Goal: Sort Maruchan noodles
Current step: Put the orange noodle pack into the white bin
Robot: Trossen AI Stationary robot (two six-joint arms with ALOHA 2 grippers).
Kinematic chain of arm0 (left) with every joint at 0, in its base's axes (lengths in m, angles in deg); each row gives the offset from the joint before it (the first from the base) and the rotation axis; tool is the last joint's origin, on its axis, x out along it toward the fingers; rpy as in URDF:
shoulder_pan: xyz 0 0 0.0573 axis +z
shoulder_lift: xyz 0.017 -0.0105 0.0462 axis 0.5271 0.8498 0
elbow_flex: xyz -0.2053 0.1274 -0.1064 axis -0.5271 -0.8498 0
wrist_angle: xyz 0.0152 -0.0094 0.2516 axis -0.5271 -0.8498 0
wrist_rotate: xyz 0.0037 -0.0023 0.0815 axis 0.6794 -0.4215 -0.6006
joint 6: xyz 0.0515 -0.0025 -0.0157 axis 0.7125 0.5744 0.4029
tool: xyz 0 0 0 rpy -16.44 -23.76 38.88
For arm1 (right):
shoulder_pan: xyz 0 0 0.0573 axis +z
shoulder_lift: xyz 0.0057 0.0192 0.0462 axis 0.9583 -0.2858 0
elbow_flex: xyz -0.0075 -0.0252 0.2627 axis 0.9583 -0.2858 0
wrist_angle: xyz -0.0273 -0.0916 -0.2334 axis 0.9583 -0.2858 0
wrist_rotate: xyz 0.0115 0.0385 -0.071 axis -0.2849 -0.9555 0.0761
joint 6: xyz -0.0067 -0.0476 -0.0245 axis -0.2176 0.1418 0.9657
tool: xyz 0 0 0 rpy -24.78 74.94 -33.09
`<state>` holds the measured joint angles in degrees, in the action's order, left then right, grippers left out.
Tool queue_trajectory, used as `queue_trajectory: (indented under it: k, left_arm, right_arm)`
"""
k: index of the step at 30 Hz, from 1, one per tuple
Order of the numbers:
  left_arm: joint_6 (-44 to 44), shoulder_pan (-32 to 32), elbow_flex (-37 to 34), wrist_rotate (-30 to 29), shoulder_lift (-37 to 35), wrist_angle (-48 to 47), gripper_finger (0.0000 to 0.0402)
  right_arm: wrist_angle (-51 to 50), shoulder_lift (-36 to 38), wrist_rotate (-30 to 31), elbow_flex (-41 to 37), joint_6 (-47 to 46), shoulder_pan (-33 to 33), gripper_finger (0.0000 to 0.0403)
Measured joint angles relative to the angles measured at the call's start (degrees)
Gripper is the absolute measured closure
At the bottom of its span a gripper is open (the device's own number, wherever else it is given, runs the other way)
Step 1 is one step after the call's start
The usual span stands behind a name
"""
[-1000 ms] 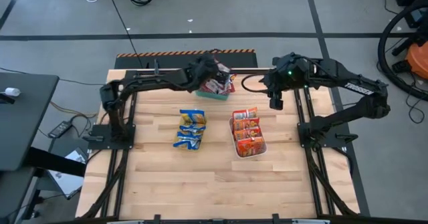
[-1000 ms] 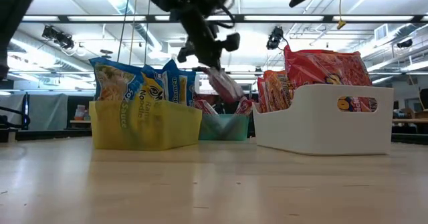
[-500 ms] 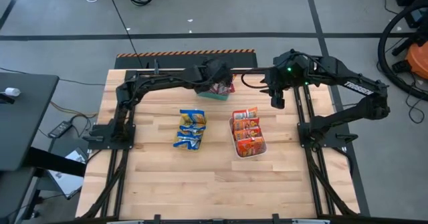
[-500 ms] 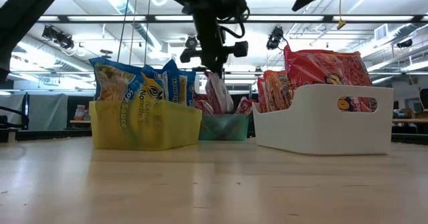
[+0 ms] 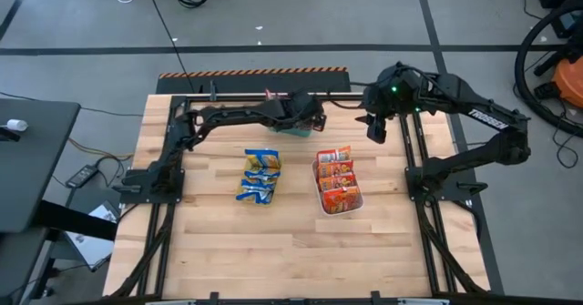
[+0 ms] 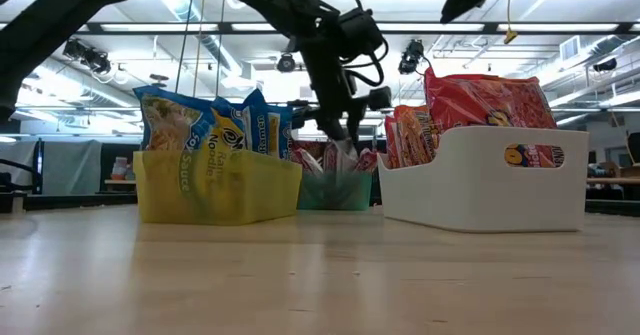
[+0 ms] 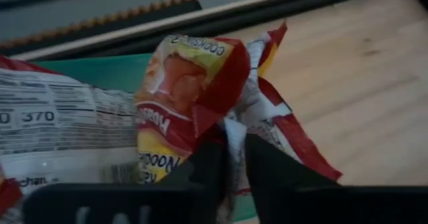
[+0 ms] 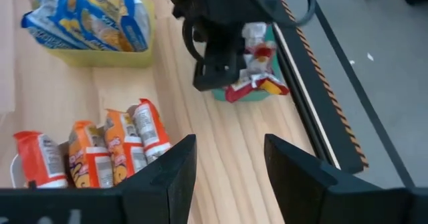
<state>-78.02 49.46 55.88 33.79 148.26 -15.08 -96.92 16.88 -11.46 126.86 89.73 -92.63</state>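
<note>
My left gripper (image 5: 308, 118) is down at the green tray (image 5: 290, 128) near the table's far edge, opening on a silvery-white and red noodle packet (image 7: 194, 90). This packet stands among other white-and-red packets in that tray (image 6: 335, 192). Blue-and-yellow packets (image 5: 260, 176) stand upright in a yellow tray (image 6: 215, 187). Orange-red packets (image 5: 338, 182) fill a white tray (image 6: 480, 190). My right gripper (image 5: 375, 130) hovers open above the table, right of the green tray and beyond the white tray. My left gripper is letting go of the packet between its two fingers (image 7: 207, 160) at a crumpled silvery-white edge (image 7: 235, 127), coming from above and pointing down (image 6: 342, 135). The packet's lower part sits inside the green tray, among the other packets there.
The three trays stand close together on the far half of the wooden table; the near half (image 5: 301, 250) is bare wood. A black and orange striped strip (image 5: 255, 70) runs along the far edge. The arms' frames line the table's left and right sides.
My left gripper has come down and moved a little toward the table's right, and is now opening. The white-and-red packet, which hung tilted above the green tray, now sits lowered into it.
</note>
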Motion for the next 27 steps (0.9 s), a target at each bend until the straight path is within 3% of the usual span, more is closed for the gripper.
queue_trajectory:
  k: [3, 10, 13, 18, 27]
  left_arm:
    - [0.1, 0.9, 0.0, 4.1, -0.9, 0.2, 0.0290]
    - [1.7, 3.3, 0.2, 7.1, 0.1, 1.0, 0.0189]
    - [1.6, 3.7, 0.3, 8.6, 1.7, 2.8, 0.0180]
    - [2.1, 3.1, 0.0, 5.1, 2.1, 5.0, 0.0188]
    - [4.2, 5.1, -0.2, 8.6, -5.7, 0.1, 0.0152]
  right_arm:
    - [0.0, 0.0, -0.3, 0.0, -1.1, -1.0, 0.0219]
    - [0.0, 0.0, -2.6, 0.0, -1.5, -2.4, 0.0213]
    - [0.0, 0.0, -2.6, 0.0, -1.8, -2.5, 0.0213]
    - [-0.1, 0.0, -4.2, 0.0, -2.0, -2.5, 0.0213]
    - [0.3, 1.9, -6.0, 0.0, -3.3, -3.9, 0.0213]
